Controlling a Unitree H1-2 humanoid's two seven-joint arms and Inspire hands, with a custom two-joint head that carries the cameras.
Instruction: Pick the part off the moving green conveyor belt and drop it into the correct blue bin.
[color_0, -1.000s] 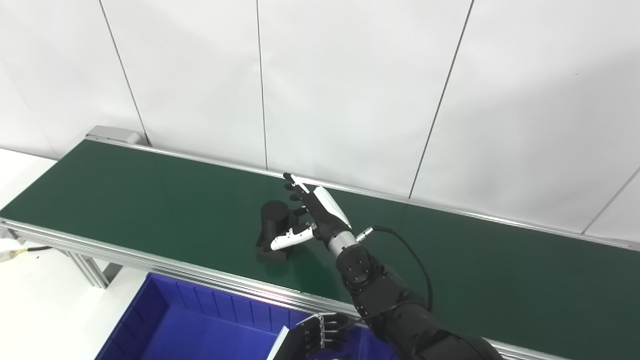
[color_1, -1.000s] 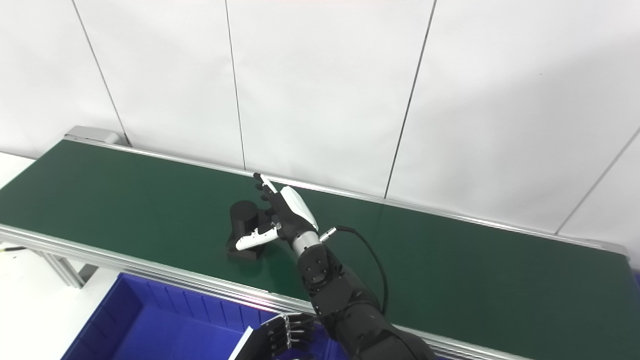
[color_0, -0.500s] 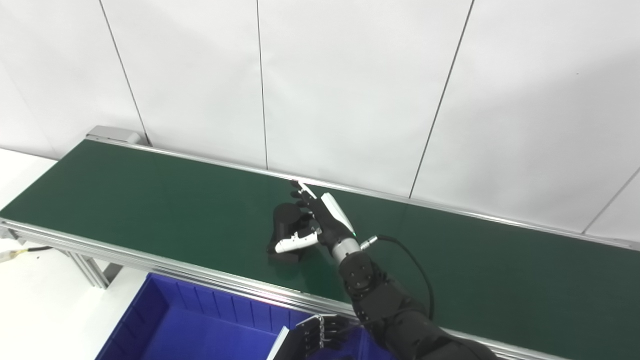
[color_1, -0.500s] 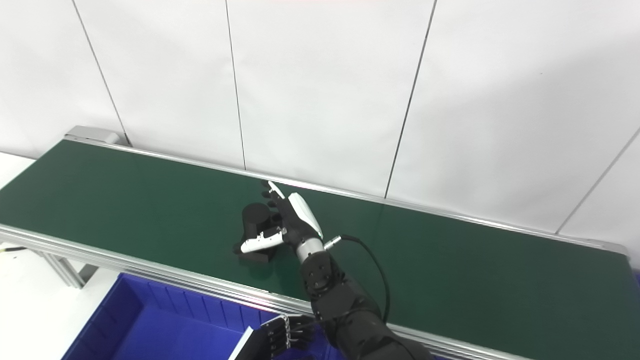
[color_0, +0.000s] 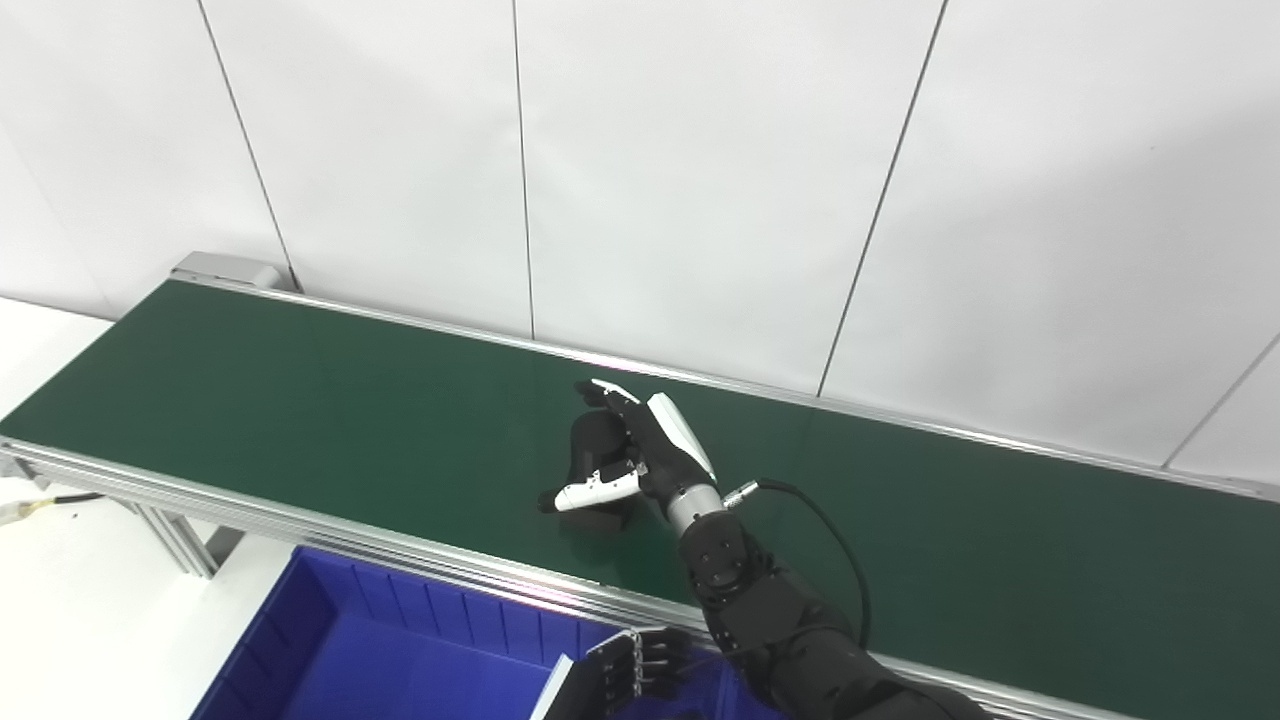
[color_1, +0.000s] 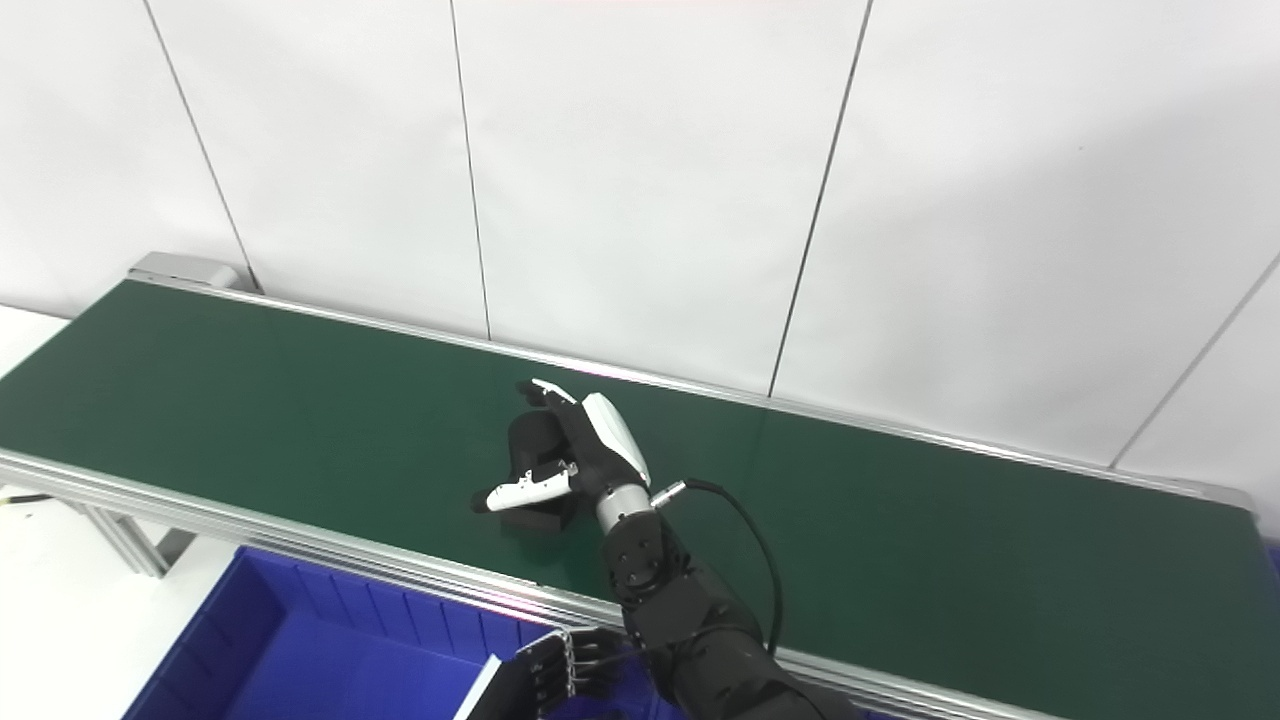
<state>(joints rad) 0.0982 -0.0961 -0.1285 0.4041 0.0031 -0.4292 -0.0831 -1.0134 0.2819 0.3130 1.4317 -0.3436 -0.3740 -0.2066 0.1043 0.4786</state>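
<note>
against white wall panels (color_0: 700, 150), green conveyor belt (color_0: 300, 400)

No readable text, label, brand, number or sign anywhere in either view; green conveyor belt (color_0: 300, 400) plain; blue bin (color_0: 400, 660) unmarked; black part (color_0: 598, 470) bears no lettering; right hand (color_0: 650, 455) white shell blank; wall panels (color_0: 700, 180) bare.
</note>
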